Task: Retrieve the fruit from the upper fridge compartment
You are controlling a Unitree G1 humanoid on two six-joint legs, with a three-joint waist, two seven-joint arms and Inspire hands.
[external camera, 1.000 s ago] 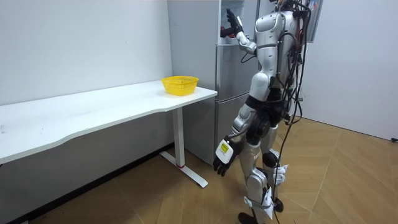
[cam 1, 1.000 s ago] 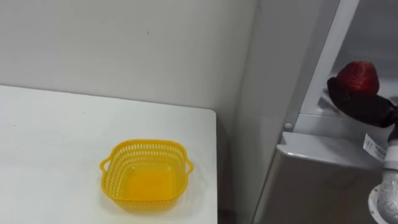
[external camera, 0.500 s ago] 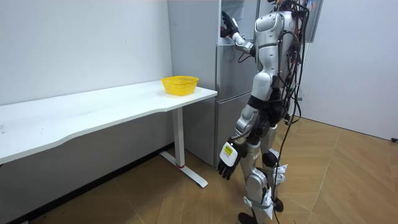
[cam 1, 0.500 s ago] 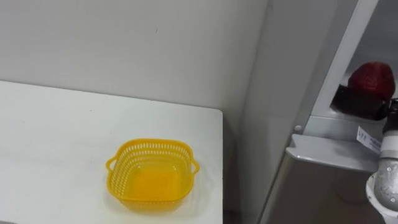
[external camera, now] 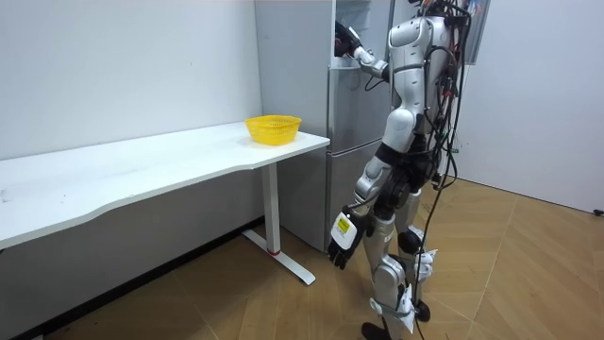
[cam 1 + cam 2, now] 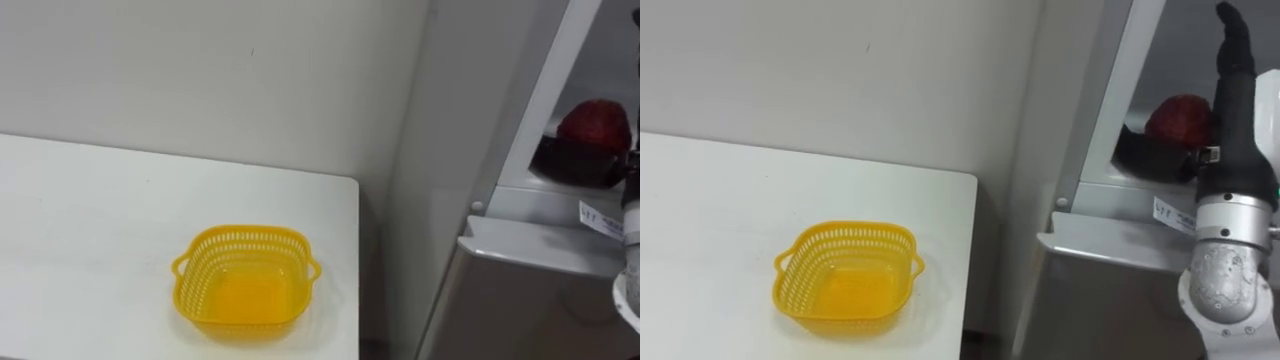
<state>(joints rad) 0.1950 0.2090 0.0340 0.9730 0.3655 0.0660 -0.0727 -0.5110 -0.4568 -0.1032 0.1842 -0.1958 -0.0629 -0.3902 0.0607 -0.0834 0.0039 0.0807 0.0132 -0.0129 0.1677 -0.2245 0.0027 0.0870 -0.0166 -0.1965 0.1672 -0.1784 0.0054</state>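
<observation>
Right hand (image 5: 347,39): a second ago raised just outside the fridge (image 5: 344,142); now further toward the room view's left, inside the open upper compartment.
Left hand (image 5: 342,236): hanging low by the thigh, now slightly further toward the room view's right.
Eye views: whole picture shifted a little, the camera's own move.

red fruit (image 6: 1180,118) underside hidden by right hand (image 6: 1230,140); grip unclear; fridge (image 6: 1120,290) cut off by right edge
</observation>
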